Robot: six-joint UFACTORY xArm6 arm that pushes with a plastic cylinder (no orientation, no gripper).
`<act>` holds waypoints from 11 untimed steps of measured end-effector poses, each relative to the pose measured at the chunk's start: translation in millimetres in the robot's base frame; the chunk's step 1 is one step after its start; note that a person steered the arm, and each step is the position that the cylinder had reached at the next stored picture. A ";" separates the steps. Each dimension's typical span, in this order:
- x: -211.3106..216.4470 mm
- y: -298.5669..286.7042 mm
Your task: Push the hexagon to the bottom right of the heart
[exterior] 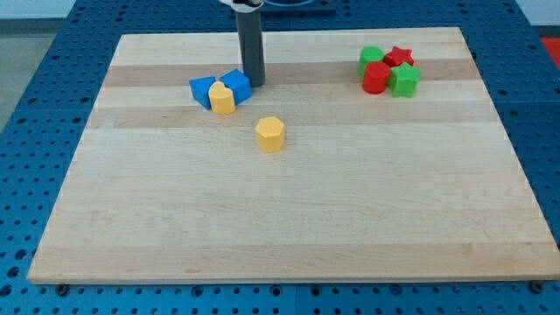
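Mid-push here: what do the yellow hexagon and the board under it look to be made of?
Yellow hexagon: probably plastic, uniform colour, matte with a faint sheen. Board: light wood, visible grain and joined planks, smooth, unpainted. My tip is above it, beside the blue blocks.

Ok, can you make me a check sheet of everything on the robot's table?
Surface: wooden board on a blue perforated bench.
Job's things: yellow hexagon lies alone, toward the view's bottom right of the yellow heart.
Clutter: two blue blocks touch the heart; two green blocks, a red star and a red block cluster at the view's top right.
Tool: my tip rests beside the right blue block.
Cables: nothing seen.
Surroundings: a dark blue fixture behind the board, a red thing at the view's top right edge, grey floor at the top left.
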State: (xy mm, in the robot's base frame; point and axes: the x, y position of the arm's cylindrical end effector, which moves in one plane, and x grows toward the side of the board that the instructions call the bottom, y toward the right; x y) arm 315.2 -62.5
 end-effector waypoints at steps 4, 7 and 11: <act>47.1 107.0; 140.3 71.4; 110.0 9.1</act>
